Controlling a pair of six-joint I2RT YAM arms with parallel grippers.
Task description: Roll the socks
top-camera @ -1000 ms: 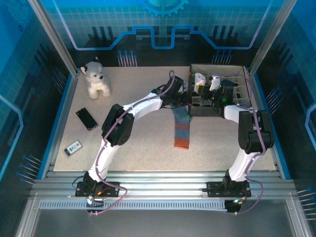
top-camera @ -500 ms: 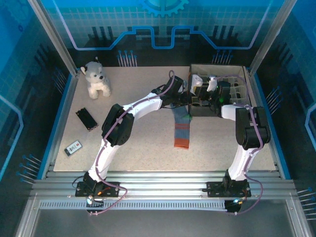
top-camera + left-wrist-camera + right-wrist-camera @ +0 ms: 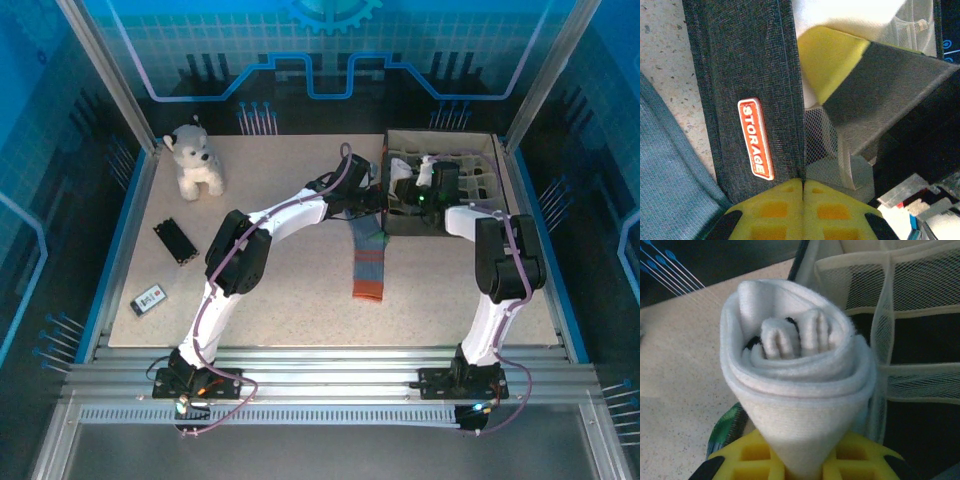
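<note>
The right pincer (image 3: pixel 802 466) is clamped on the white sock (image 3: pixel 797 380), which is wound into a tight coil. The grip at the coil's lower end is judged to be what prevents the roll from springing open. The roll is held over the mesh compartments (image 3: pixel 920 325) of the storage box (image 3: pixel 487 140), in the upper right of the overhead frame, apparently so that it can be lowered into a cell.

The left pincer (image 3: pixel 802 202) is pressed together, with the box's dark left wall (image 3: pixel 750 60) seemingly pinched between its pads. This hold is judged to steady the soft box while the roll is delivered.

Below the box, at mid-frame, the teal-green sock (image 3: pixel 368 262) is laid flat and unrolled on the tabletop (image 3: pixel 290 290), its orange cuff toward the bottom of the frame. One sock is therefore taken as not yet rolled.
</note>
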